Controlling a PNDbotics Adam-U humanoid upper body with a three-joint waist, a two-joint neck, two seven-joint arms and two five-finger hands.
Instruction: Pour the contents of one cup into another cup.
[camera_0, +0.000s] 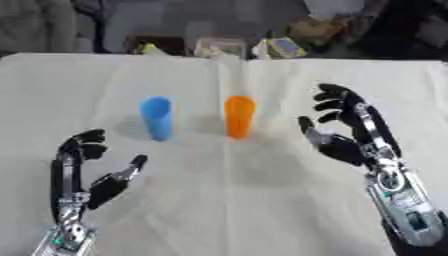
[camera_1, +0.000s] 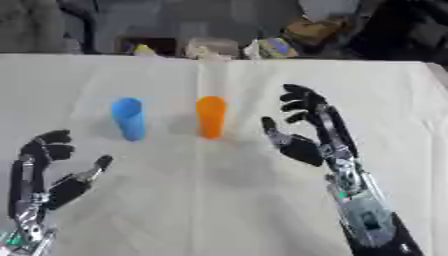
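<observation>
wide gap between blue cup, orange cup

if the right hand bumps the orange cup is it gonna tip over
Probably yes: the orange cup stands upright, tall and narrow, so a sideways nudge high up could topple it. It looks like light plastic. The right hand, open beside it, should likely close around its middle.
</observation>
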